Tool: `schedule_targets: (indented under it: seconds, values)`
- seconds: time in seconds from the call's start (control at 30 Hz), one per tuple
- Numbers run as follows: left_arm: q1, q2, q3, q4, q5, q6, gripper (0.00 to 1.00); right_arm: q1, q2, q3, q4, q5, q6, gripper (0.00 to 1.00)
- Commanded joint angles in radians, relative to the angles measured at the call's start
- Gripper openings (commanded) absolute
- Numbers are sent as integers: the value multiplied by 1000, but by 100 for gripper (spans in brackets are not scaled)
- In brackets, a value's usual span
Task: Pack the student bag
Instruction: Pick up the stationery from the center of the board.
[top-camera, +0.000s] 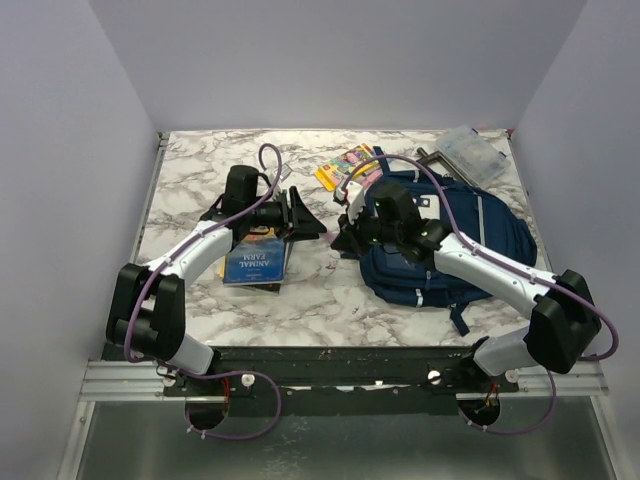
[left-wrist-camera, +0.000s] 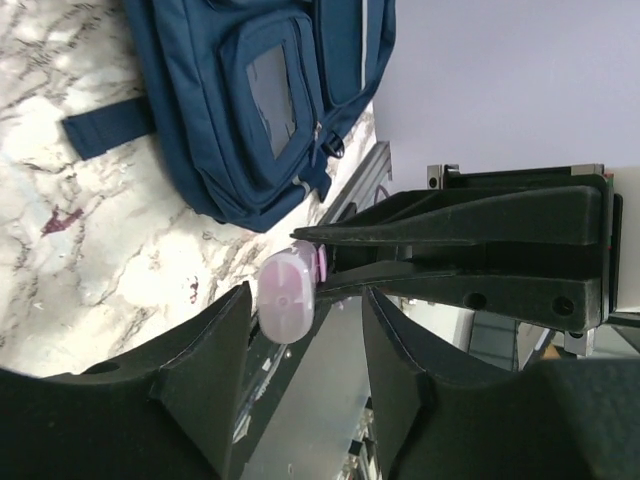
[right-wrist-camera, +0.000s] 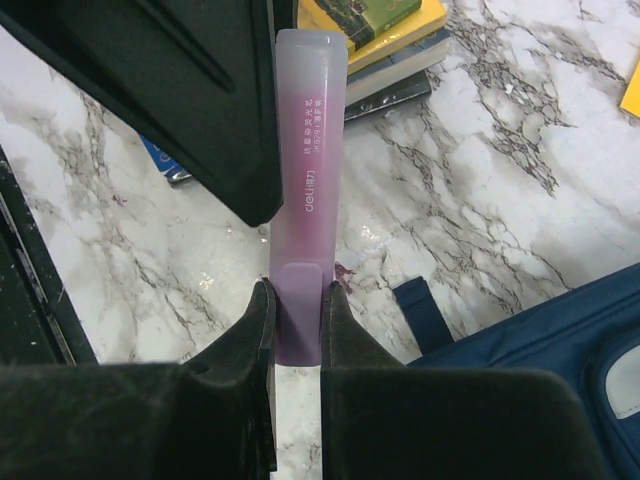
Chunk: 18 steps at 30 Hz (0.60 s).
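The student bag (top-camera: 470, 235), navy blue with grey stripes, lies flat at the right of the table; it also shows in the left wrist view (left-wrist-camera: 250, 90). My right gripper (right-wrist-camera: 298, 300) is shut on the cap end of a pink highlighter (right-wrist-camera: 308, 180), held level above the table left of the bag. My left gripper (left-wrist-camera: 305, 300) faces it. Its jaws stand apart around the highlighter's free end (left-wrist-camera: 285, 298), which sits close to one finger with a gap to the other. In the top view the two grippers (top-camera: 300, 215) (top-camera: 345, 232) meet tip to tip.
A blue "Animal Farm" book (top-camera: 255, 258) lies under the left arm on a small stack of books (right-wrist-camera: 380, 40). A colourful booklet (top-camera: 345, 165) and a clear plastic case (top-camera: 472, 152) lie at the back. Bag straps (right-wrist-camera: 425, 315) trail onto the marble.
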Motion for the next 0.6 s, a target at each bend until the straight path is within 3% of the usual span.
schedule_targets:
  seconds: [0.0, 0.13, 0.23, 0.3, 0.37, 0.57]
  values:
    - [-17, 14, 9, 24, 42, 9, 48, 9, -30, 6, -33, -46, -18, 1]
    - [-18, 13, 19, 23, 43, 10, 42, 27, -38, 13, -58, -49, -33, 1]
    - [-18, 4, 23, 24, 44, 16, 25, 42, -38, 24, -72, -20, -13, 3]
    - [-18, -10, 24, 24, 39, 23, 10, 47, -39, 32, -78, -6, 16, 13]
    - [-10, -35, 24, 24, 30, 30, 0, 47, -45, 37, -82, 12, 57, 19]
    - [26, -154, 23, 24, -26, 47, 0, 47, -61, 53, -98, 183, 327, 61]
